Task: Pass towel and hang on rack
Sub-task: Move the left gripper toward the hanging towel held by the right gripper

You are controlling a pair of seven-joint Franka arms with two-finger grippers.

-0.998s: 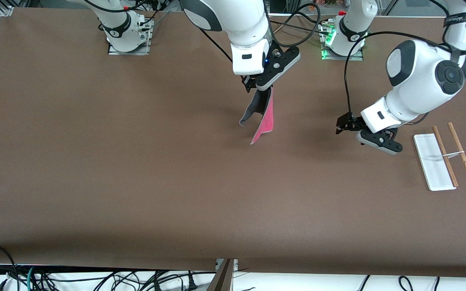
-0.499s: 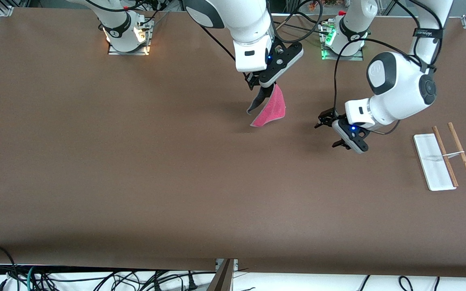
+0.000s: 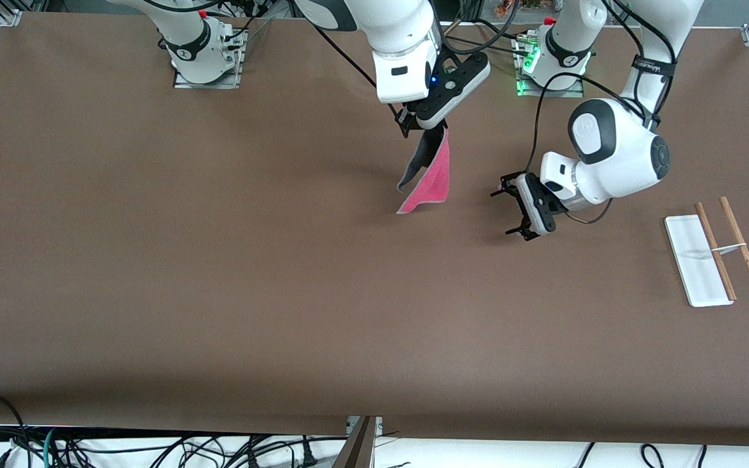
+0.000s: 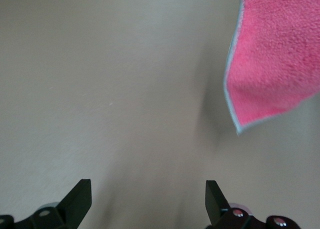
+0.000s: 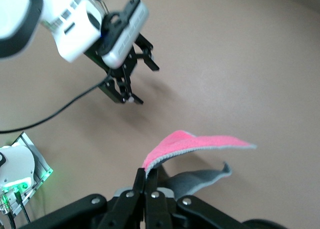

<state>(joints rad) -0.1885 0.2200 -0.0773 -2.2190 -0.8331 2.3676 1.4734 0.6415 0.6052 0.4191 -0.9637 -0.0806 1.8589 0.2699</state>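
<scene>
R gripper is up over the bench mid-span near the bases' edge, fingers pinched tight on one corner of the towel. Towel hangs free in the air, pink face w/ grey trim showing, darker grey underside folded alongside; its lowest corner points to abt 7 o'clock from the gripper in front view. L gripper hovers over the bench beside the towel, at abt 3 o'clock from it, not touching, fingers spread wide apart & holding nothing; its wrist view shows the towel's pink corner ahead of the fingertips. Rack lies at the L arm's end of the bench, white base w/ two wood rods alongside, well apart from both grippers.
</scene>
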